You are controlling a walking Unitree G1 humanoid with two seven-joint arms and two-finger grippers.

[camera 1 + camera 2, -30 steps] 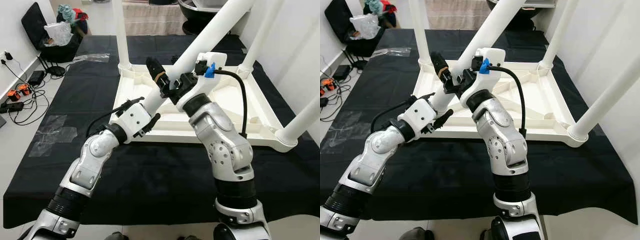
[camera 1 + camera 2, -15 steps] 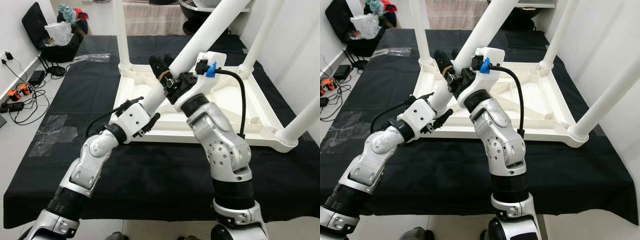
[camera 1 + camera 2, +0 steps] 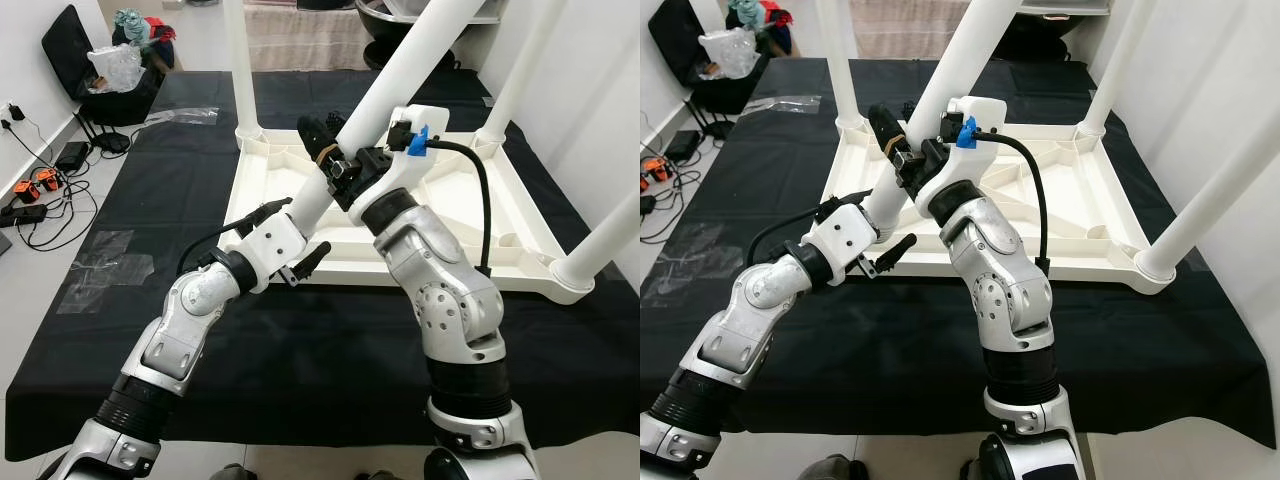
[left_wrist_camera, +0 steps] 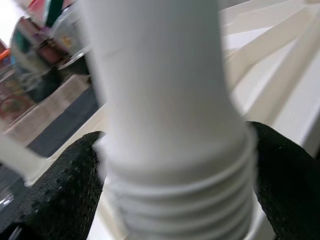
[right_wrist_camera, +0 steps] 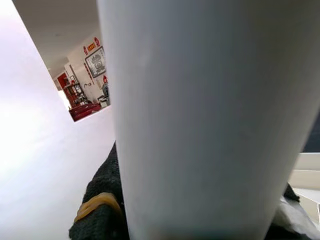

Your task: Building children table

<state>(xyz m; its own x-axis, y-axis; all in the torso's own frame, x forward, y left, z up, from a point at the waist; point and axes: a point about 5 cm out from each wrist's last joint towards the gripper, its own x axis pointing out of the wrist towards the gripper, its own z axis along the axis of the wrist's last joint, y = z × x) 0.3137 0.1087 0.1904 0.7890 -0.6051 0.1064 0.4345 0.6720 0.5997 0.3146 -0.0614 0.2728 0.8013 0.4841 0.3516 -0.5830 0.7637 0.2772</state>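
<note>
- The white children's table (image 3: 420, 215) lies upside down on a black mat (image 3: 300, 350) spread over a work table, ribbed underside facing up.
- Three legs already stand upright in their corner sockets: one at the far left (image 3: 238, 70), one at the far right (image 3: 515, 85), and one at the near right (image 3: 600, 250).
- The fourth leg (image 3: 400, 75) is not yet seated. It leans steeply over the tabletop, its lower end down toward the near-left corner.
- The left end effector (image 4: 170, 165) is open around that leg low down, just above its threaded end, with a black finger on each side of the tube.
- The right end effector (image 3: 335, 160) clamps the same leg higher up, its black fingers wrapped around the shaft.
- By my reckoning the job is most of the way there: what remains is to bring the threaded end into the near-left socket, stand the leg upright, screw it home, then turn the table over.
- Around the room: pale tiled floor, white walls, cables and orange gear (image 3: 40, 185) by the left wall, and a black chair (image 3: 95, 70) piled with bags and cloth in the far-left corner.
</note>
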